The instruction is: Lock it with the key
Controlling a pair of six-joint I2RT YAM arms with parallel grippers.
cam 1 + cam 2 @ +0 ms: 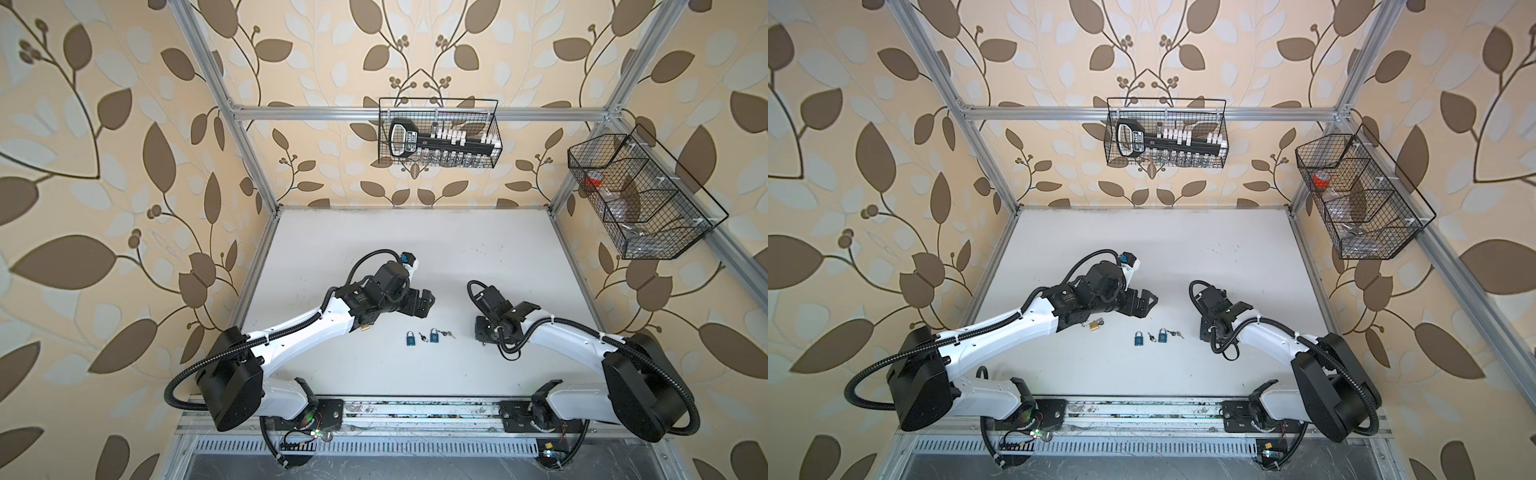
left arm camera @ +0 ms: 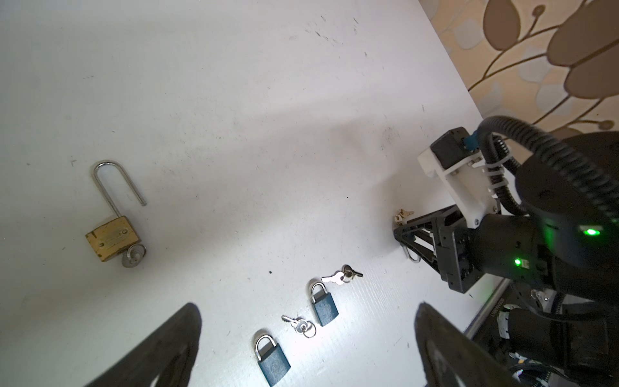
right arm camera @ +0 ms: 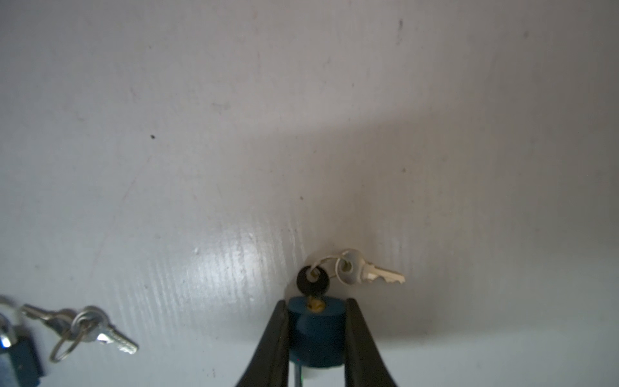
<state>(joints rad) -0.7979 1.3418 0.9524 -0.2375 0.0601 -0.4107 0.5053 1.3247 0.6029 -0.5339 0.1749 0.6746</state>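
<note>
So the right pincer [image 3: 316, 301] is clamped on both sides of a blue padlock [image 3: 316, 331] down at the worktop [image 3: 234, 100], right-hand side. A black-headed key [image 3: 313, 280] sits in its keyhole, with a spare silver key [image 3: 368, 273] hooked on the ring. The left pincer [image 2: 308, 305] hangs wide open, nothing in it.

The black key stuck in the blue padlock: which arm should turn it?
Probably left. Its tool is wide open and holds nothing. The right tool pinches the blue padlock by its sides, so it cannot also grab the black key sticking out of it.
</note>
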